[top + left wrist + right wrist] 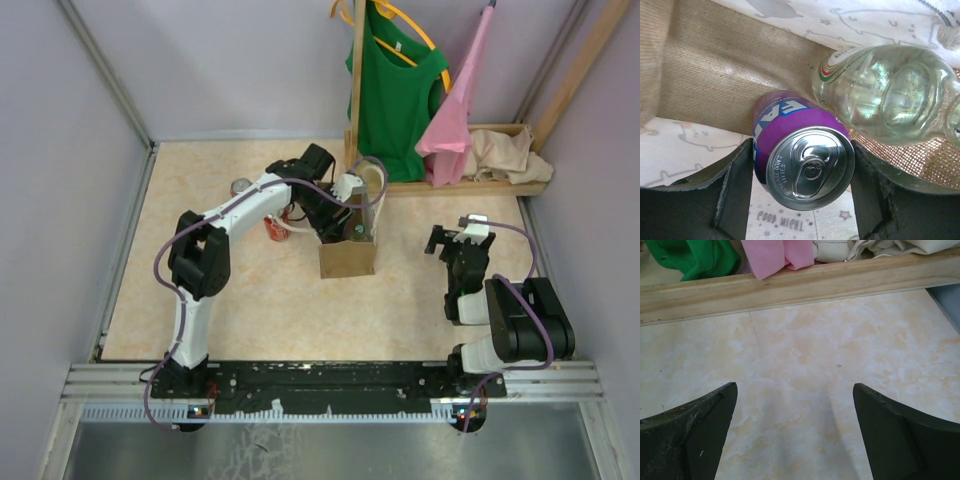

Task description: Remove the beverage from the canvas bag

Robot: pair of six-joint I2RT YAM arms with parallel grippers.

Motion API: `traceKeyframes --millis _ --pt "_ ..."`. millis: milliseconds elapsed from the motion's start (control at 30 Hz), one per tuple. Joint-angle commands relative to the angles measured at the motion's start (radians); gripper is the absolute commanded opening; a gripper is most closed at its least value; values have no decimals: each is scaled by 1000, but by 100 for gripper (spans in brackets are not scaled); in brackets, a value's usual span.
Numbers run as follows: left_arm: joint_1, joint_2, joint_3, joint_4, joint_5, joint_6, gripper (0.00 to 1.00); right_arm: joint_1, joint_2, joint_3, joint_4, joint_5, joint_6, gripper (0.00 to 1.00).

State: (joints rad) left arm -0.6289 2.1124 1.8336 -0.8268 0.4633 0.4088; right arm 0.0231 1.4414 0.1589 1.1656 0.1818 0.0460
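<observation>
Far left on the table (150,290) I see 2 loose cans: one w/ a silver top (240,186) near the back, and a red one (275,228) closer in, partly hidden behind the L arm (225,215). That arm reaches across to the right and dips into the canvas bag (347,258). The bag stands upright approx mid-table, w/ its tan front panel facing me.

The L wrist cam looks down inside the bag. L gripper (801,150) has its fingers (735,195) straddling a purple can (810,172), and both pads sit against the can's sides, so it looks gripped. The can is top-up toward the cam w/ its pull tab showing. It's still inside the bag, on the white printed lining (790,220). A clear bottle (890,95) lies just right of the can and behind it, touching or nearly so; can't tell which. The woven inner wall (715,75) is to the left.

Right of the bag at the back is a wooden rack (470,186) w/ a green shirt (400,90) and a pink garment (455,115) hanging on it. A beige cloth heap (510,155) is on its base.

R gripper (795,390) hangs over bare tabletop, well apart from the bag. Its fingers are spread wide w/ nothing between them, pointed at the rack's base rail (790,285).
</observation>
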Motion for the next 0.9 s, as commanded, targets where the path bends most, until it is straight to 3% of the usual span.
traceKeyframes --millis 0,200,533,667,867 --pt "0 -28 99 42 -30 -5 0 -2 1 20 51 3 2 99" --pt "3 -72 169 179 -27 -48 0 -2 0 20 51 4 1 99" --pt "46 -66 372 162 -59 -131 0 -2 0 20 51 4 1 99" --pt "60 -108 383 166 -68 -144 0 -2 1 21 51 4 1 99" --pt "79 -197 354 183 -197 -144 0 -2 1 21 52 4 1 99"
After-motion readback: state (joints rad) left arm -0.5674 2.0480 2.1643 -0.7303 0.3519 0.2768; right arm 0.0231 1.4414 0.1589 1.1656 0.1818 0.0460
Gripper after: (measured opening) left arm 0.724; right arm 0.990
